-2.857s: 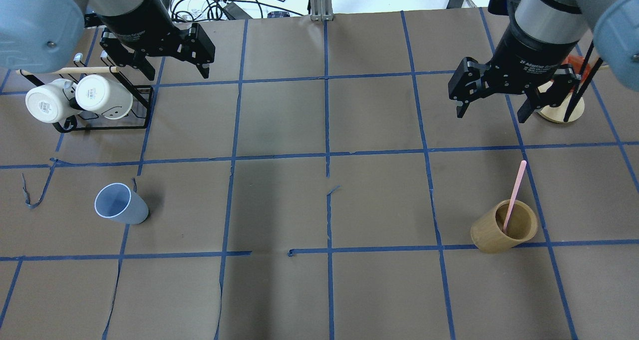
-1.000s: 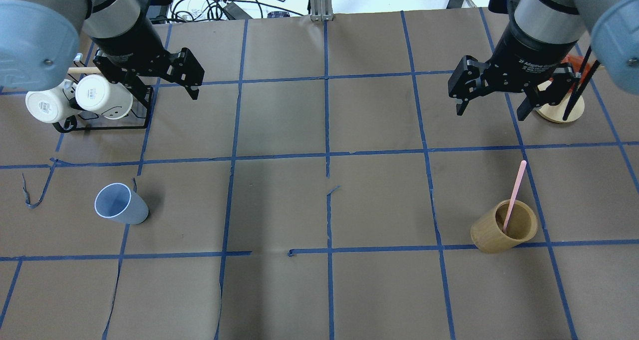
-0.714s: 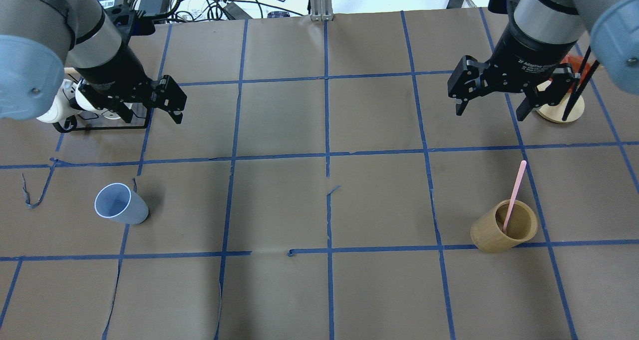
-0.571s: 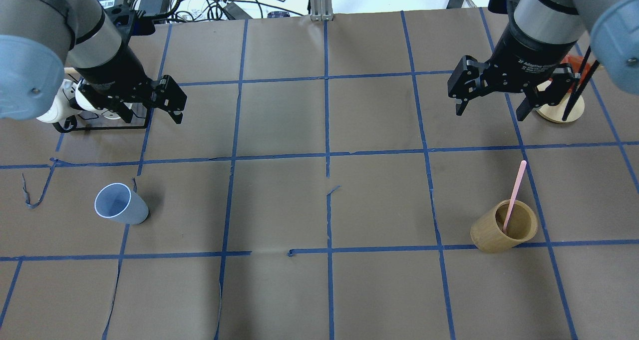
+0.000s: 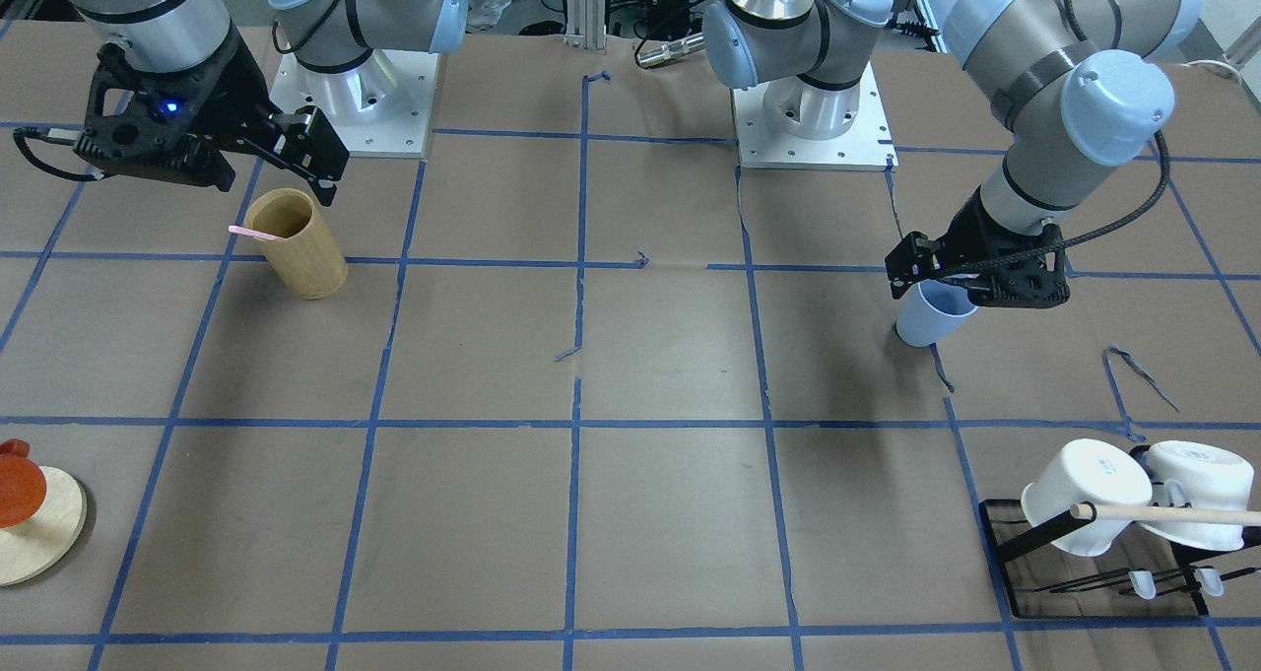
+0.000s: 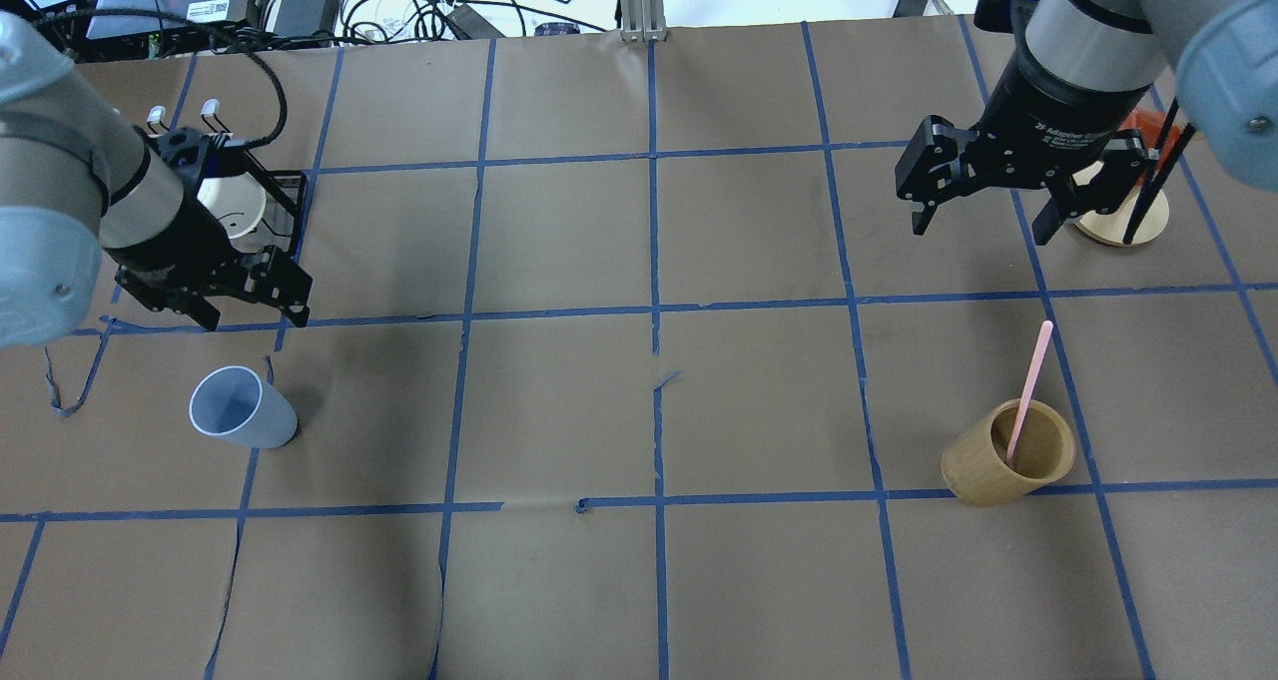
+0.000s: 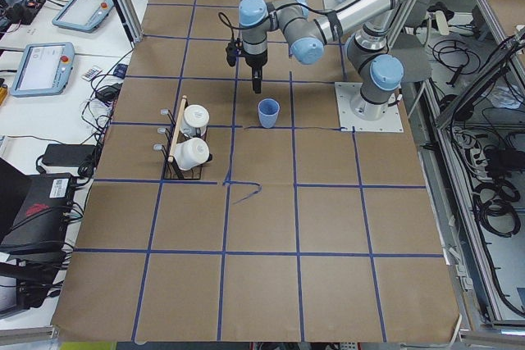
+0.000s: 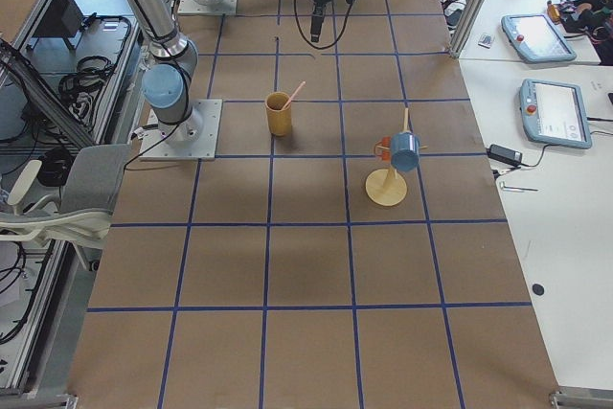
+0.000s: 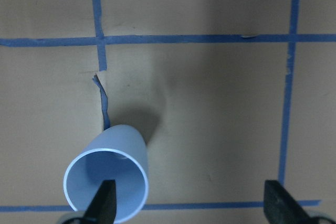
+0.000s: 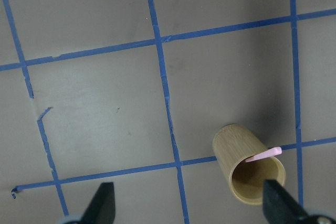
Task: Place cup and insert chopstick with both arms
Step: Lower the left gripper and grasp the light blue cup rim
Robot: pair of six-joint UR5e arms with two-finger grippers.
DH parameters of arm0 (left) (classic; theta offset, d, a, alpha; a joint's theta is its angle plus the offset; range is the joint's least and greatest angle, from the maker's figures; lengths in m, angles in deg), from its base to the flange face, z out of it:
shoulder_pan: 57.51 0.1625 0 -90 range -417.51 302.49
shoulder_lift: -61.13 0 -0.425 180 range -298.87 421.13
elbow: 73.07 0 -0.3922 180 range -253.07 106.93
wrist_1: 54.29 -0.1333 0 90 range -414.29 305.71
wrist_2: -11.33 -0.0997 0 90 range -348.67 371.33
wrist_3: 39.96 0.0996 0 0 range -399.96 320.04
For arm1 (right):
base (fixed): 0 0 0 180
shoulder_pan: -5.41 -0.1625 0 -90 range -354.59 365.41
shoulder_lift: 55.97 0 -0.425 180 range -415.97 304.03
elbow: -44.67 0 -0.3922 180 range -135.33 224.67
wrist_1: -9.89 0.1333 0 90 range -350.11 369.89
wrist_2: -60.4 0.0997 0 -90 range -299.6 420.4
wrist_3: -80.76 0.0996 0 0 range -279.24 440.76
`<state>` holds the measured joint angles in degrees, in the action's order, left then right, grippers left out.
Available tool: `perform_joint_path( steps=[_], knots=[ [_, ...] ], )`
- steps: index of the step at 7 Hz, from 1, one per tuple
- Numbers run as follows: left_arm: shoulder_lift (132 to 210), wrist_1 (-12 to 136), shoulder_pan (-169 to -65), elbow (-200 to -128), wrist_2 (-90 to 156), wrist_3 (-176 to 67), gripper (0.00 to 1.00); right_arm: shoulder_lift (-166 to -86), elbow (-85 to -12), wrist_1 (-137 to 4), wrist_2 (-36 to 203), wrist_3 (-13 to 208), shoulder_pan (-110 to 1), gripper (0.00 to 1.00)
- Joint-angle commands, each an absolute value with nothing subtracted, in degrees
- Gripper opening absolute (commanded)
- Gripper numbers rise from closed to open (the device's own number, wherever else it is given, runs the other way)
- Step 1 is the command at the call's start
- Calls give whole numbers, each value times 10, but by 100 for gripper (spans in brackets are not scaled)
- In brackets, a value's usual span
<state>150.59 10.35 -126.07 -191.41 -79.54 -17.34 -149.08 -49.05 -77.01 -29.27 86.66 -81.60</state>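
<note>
The light-blue cup [image 6: 243, 419] stands upright on the brown table, left of centre; it also shows in the front view [image 5: 931, 318] and the left wrist view [image 9: 107, 179]. My left gripper [image 6: 255, 316] is open and empty. It hovers just beyond the cup, with neither fingertip [image 9: 105, 205] over the cup's rim. A pale pink chopstick [image 6: 1028, 390] leans in the tan bamboo holder [image 6: 1008, 453] at the right. My right gripper [image 6: 980, 231] is open and empty, high above the table beyond the holder [image 10: 249, 163].
A black rack [image 5: 1084, 563] with two white mugs and a tan dowel stands behind my left gripper. A round wooden stand [image 6: 1118, 226] with a hanging mug [image 8: 403, 151] is by my right gripper. The robot bases [image 5: 813, 119] are at the near edge.
My left arm has swung from over the mug rack toward me and down to the blue cup, gripper still open. The right arm has barely moved.
</note>
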Motion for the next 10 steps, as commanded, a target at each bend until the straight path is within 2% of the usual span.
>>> perform_joint_path(
  steps=[1,3,7,8,9,10],
  knots=[
    [1510,66,-1238,-1947,-796,-140,100,-1490,-491,-769,-293,871,-816,100],
    [1510,67,-1230,-1973,-797,-134,100,-1484,-492,-762,-293,873,-815,100],
    [1506,89,-1230,-1975,-797,-137,100,-1480,-497,-762,-293,874,-815,100],
    [1511,88,-1230,-1975,-795,-135,74,-1479,-497,-764,-293,873,-814,100],
    [1515,86,-1230,-1973,-795,-134,26,-1472,-497,-772,-293,861,-796,100],
    [1518,84,-1230,-1973,-795,-135,0,-1461,-497,-770,-292,828,-763,100]
  ],
)
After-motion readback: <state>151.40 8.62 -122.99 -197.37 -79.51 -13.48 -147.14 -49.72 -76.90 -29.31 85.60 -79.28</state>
